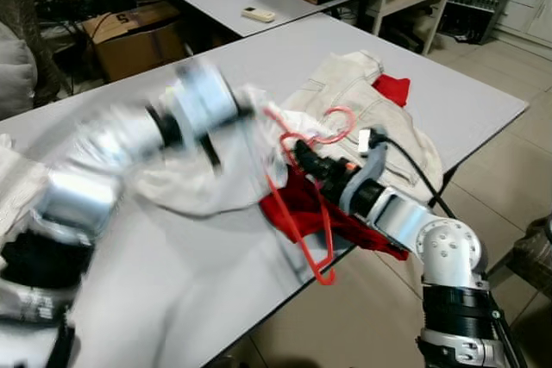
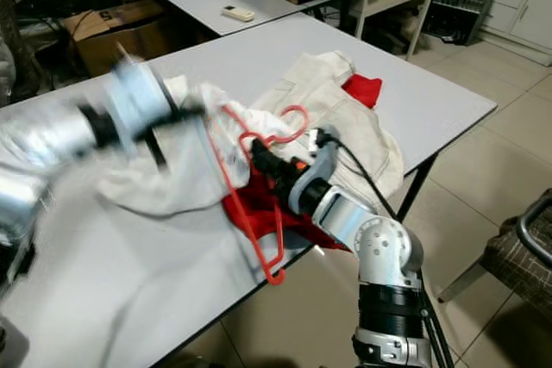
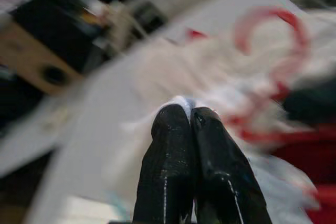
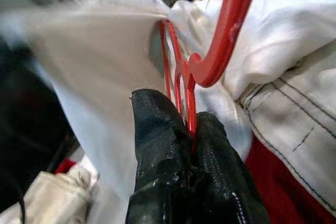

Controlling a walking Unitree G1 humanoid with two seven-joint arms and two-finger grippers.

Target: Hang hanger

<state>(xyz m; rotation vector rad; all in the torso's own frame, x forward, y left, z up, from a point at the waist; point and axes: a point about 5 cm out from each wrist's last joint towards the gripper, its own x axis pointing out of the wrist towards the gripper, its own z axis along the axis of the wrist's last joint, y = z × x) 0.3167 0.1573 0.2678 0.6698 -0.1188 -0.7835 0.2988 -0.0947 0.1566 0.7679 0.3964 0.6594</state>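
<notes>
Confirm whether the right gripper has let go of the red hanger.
No, the right gripper is shut on the red hanger, pinching its neck between both fingers.

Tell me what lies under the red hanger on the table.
Under the red hanger: a white garment and red cloth. The table beneath them is covered there.

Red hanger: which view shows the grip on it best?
Right wrist view: the right gripper is shut on the red hanger just below its hook. Eye views show the whole frame, its near end reaching past the table edge; left wrist view shows the hook, blurred.
</notes>
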